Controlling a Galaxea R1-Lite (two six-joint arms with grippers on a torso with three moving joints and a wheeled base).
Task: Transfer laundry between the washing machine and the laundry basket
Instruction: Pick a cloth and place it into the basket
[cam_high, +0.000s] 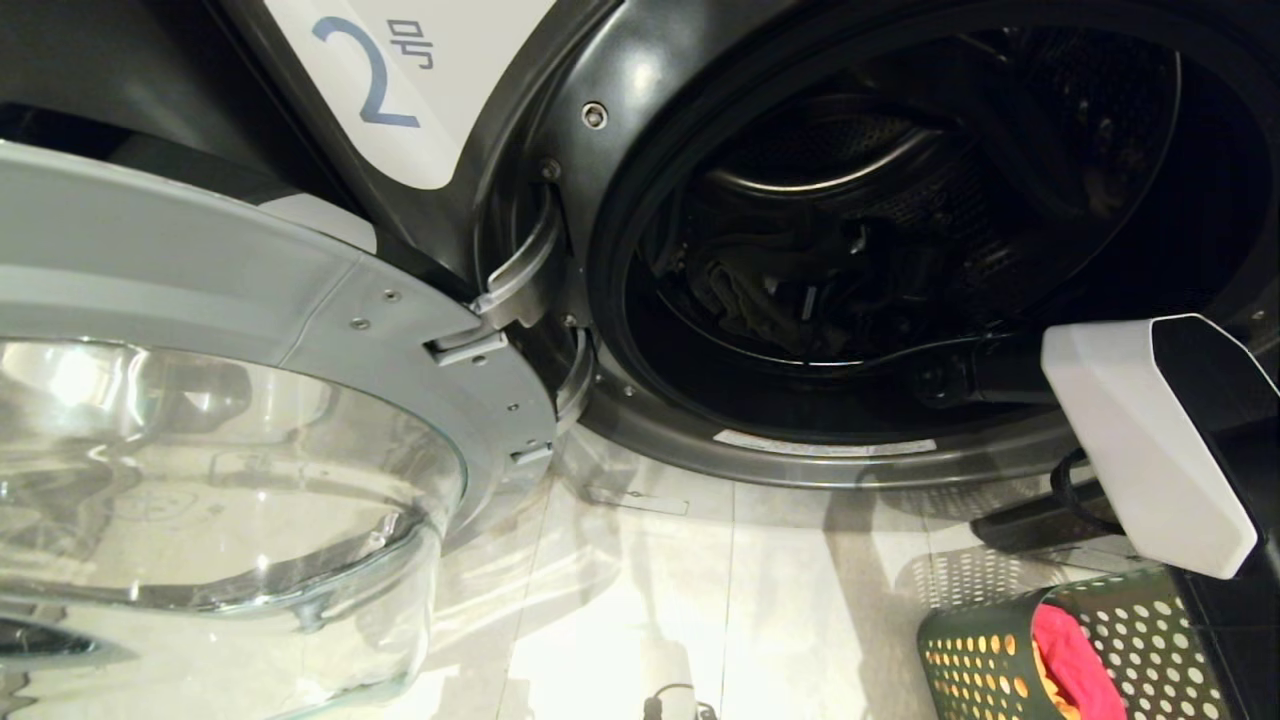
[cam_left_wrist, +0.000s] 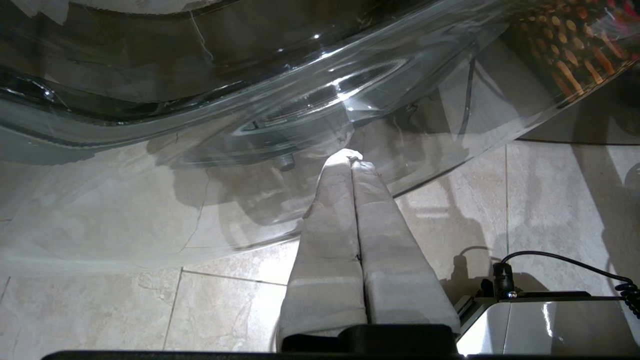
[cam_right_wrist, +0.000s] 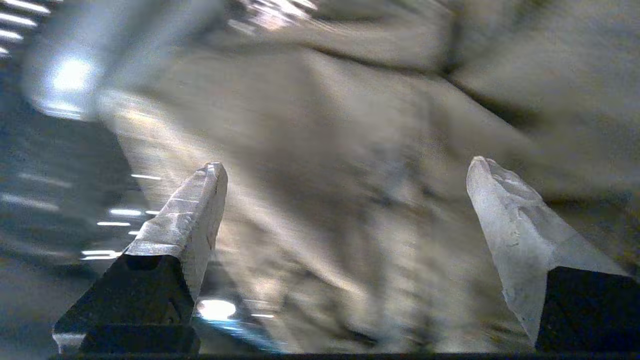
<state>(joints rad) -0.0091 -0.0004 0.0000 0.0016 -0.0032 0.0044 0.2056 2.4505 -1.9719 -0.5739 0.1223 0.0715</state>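
The washing machine (cam_high: 640, 90) marked "2" stands with its door swung open to the left. A dark grey-olive piece of laundry (cam_high: 745, 290) lies in the drum. My right arm (cam_high: 1150, 440) reaches into the drum. In the right wrist view my right gripper (cam_right_wrist: 347, 165) is open, its fingers spread wide just above the blurred olive cloth (cam_right_wrist: 350, 115), with nothing between them. The green laundry basket (cam_high: 1000, 650) sits on the floor at the lower right, holding a red-pink cloth (cam_high: 1075, 660) and a bit of orange cloth (cam_high: 1045, 685). My left gripper (cam_left_wrist: 350, 156) is shut and empty, parked under the door.
The open glass door (cam_high: 250, 300) fills the left of the head view and hangs just above my left gripper. Pale floor tiles (cam_high: 700, 580) lie in front of the machine. A black cable (cam_left_wrist: 565, 260) runs along the floor by my base.
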